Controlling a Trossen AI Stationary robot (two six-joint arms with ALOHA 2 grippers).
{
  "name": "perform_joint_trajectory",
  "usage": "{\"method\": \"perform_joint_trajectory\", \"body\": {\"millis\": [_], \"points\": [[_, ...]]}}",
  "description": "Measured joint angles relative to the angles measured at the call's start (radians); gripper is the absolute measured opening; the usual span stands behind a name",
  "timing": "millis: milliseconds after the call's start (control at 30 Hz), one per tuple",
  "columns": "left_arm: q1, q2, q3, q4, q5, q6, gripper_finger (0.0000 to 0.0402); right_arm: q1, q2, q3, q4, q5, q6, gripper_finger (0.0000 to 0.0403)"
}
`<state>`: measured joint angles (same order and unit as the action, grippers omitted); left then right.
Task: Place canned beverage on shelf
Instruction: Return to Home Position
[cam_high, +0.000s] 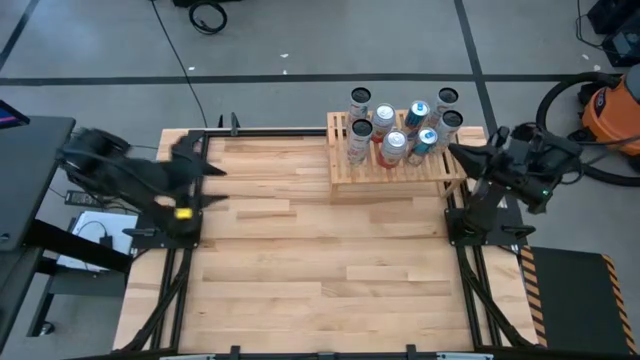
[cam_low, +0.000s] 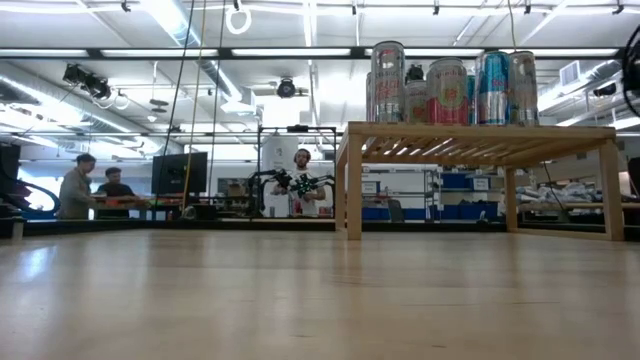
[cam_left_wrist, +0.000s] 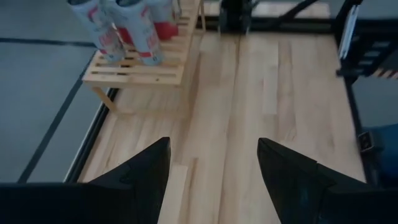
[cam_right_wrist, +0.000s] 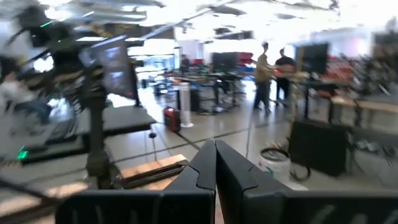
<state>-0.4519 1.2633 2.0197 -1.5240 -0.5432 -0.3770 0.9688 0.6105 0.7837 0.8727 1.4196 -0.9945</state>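
The shelf (cam_high: 395, 165) is a low light-wood slatted rack at the table's far edge, right of the middle. Several canned beverages (cam_high: 400, 130) stand upright on its slats; the low view shows them in a row (cam_low: 447, 90) on the shelf top (cam_low: 480, 132). My left gripper (cam_high: 208, 170) hovers at the table's far left, open, with nothing between its fingers (cam_left_wrist: 213, 146); the shelf (cam_left_wrist: 140, 68) and cans (cam_left_wrist: 124, 28) lie far ahead of it. My right gripper (cam_high: 458, 153) is raised just off the shelf's right end, shut and empty (cam_right_wrist: 216, 149).
Bare wood tabletop (cam_high: 320, 260) spreads between the two arms and in front of the shelf. An orange vacuum (cam_high: 610, 110) with a black hose sits on the floor beyond the right arm. People (cam_low: 85, 185) work at benches in the room behind.
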Motion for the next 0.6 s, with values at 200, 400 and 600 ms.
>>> {"method": "perform_joint_trajectory", "body": {"millis": [200,400,600], "points": [[-0.004,-0.142,0.000,0.006,-0.001,0.030,0.0243,0.125,-0.076,0.000,-0.155,-0.021,0.005,0.0007],[-0.004,-0.242,0.002,0.060,0.002,0.046,0.0243,0.252,-0.149,-0.047,-0.182,-0.048,0.001,0.0007],[-0.004,-0.261,-0.001,0.029,0.007,0.093,0.0243,0.348,-0.224,-0.164,-0.200,-0.075,0.054,0.0007]]}}
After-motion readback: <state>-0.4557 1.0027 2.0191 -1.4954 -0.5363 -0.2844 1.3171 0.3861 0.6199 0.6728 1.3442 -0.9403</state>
